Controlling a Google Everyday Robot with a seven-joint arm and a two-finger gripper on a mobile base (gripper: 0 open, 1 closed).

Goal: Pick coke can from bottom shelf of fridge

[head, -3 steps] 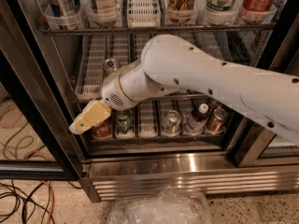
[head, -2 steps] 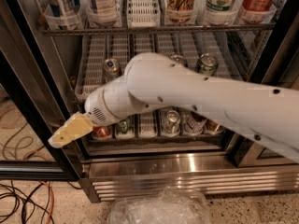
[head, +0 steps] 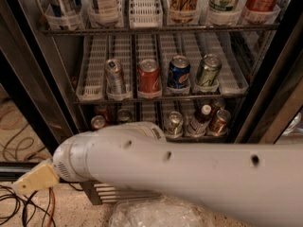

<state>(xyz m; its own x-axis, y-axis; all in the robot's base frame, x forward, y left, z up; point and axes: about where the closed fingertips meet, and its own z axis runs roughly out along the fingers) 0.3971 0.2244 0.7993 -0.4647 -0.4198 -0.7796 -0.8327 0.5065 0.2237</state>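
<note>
The fridge (head: 40,86) stands open in front of me. On its dim bottom shelf (head: 152,111) the coke can (head: 98,122), small and red with a silver top, stands at the far left, just above my arm. My white arm (head: 189,174) crosses the lower view and hides the shelf's front edge. My gripper (head: 34,178), cream-coloured, hangs at the lower left over the floor, outside the fridge and well below and left of the coke can. It holds nothing that I can see.
The brighter middle rack holds a silver can (head: 115,77), an orange-red can (head: 149,77), a blue can (head: 179,72) and a green can (head: 207,71). The bottom shelf also holds a greenish can (head: 174,123), a bottle (head: 199,121) and a copper-brown can (head: 219,121). Cables (head: 16,207) and a plastic bag (head: 156,214) lie on the floor.
My arm has swung down and to the left. The gripper went from in front of the bottom shelf's left lanes to low over the floor outside the fridge. The middle rack's cans now show.
</note>
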